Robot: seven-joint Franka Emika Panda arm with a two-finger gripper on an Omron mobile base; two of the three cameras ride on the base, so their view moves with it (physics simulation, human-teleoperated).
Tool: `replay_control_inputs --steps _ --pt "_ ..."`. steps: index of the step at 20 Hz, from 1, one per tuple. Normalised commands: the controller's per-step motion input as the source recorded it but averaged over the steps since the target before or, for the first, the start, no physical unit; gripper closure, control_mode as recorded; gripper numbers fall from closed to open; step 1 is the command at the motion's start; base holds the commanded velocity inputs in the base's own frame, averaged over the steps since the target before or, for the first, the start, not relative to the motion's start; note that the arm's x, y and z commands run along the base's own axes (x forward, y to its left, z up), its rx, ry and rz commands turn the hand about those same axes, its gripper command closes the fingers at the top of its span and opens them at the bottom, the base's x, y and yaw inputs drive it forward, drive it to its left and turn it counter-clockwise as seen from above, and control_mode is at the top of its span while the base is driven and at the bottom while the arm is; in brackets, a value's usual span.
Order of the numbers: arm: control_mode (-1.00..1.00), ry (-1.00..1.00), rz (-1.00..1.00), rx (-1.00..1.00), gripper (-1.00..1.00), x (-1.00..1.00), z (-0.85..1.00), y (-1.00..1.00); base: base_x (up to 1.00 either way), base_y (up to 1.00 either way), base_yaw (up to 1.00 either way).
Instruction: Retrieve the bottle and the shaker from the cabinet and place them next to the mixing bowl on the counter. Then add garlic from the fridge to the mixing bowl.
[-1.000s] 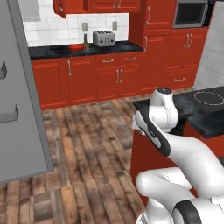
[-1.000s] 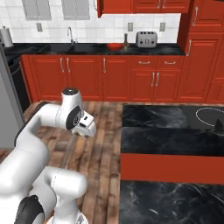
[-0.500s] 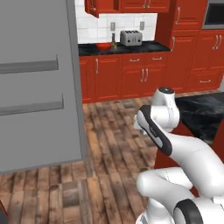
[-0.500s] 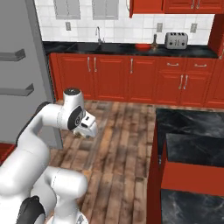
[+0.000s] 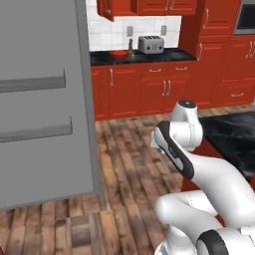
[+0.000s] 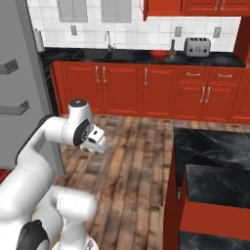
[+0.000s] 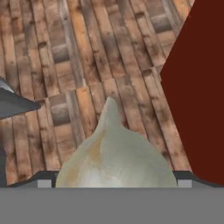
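My gripper (image 7: 114, 180) is shut on the garlic (image 7: 114, 157), a whitish-cream bulb that sits right in front of the hand camera over the wooden floor. The hand (image 6: 95, 141) is tucked low beside the arm. On the far counter (image 5: 164, 56) the red-orange mixing bowl (image 5: 118, 53) lies with the slim olive-brown bottle (image 5: 130, 47) just right of it. Both appear again on the counter (image 6: 127, 56) as the bowl (image 6: 158, 53) and the bottle (image 6: 172, 47). The grey fridge (image 5: 42, 104) stands close at my left, and its inside is hidden. Red wall cabinets (image 6: 195, 7) hang above the counter.
A silver toaster (image 5: 151, 44) stands right of the bottle. A black island worktop (image 6: 215, 166) with red sides (image 7: 197, 87) lies close on my right. A sink tap (image 6: 107, 38) sits further left on the far counter. Wooden floor (image 5: 129, 144) lies open between me and the base cabinets.
The whole picture has shifted in both base views, so the base has moved: the fridge has come in large at the left and the far counter has slid right. The arm's pose is unchanged.
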Motion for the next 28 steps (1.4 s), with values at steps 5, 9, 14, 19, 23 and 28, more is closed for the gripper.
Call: replay_control_inputs --steps 5,9,14,19,23,28 --pt "1.0 0.0 0.0 0.0 1.0 0.0 0.0 0.0 0.99 -0.24 0.0" --pt "1.0 0.0 0.0 0.0 1.0 0.0 0.0 0.0 1.0 -0.5 0.0" --pt "1.0 0.0 0.0 0.0 1.0 0.0 0.0 0.0 1.0 -0.61 0.0" --pt "1.0 0.0 0.0 0.0 1.0 0.0 0.0 0.0 1.0 -0.38 0.0" --pt "1.0 0.0 0.0 0.0 1.0 0.0 0.0 0.0 1.0 -0.05 0.0" --pt "1.0 0.0 0.0 0.0 1.0 0.0 0.0 0.0 1.0 0.0 0.0"
